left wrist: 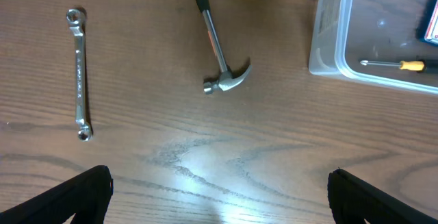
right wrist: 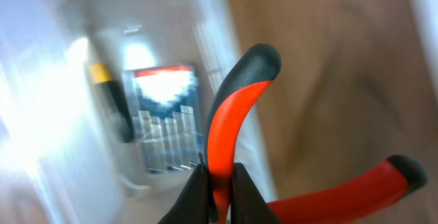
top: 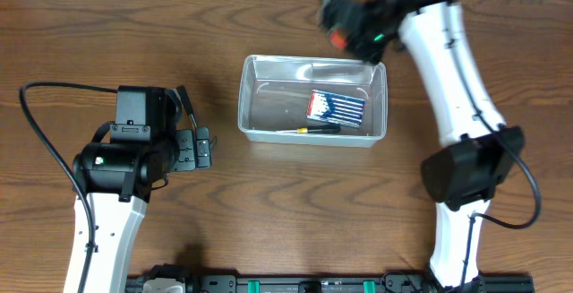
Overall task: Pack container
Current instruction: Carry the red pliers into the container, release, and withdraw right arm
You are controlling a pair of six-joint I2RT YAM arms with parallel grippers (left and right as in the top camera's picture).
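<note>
Wood-grain table (top: pixel 295 203) fills every view. Nearest the bases, the left gripper (top: pixel 208 148) hovers over bare wood with its fingers spread wide and nothing between them. A hammer (left wrist: pixel 217 46) and a wrench (left wrist: pixel 79 73) lie ahead of it, well apart from each other. The container (top: pixel 243 105) sits farther out, to the right of that gripper and clear of it. It holds a screwdriver (top: pixel 318 129) and a blue-and-white card pack (top: pixel 337 107). Farthest, the right gripper (right wrist: pixel 217 190) hangs blurred above the container's far right corner, its fingers pinched on one red handle of the pliers (right wrist: pixel 229 128).
</note>
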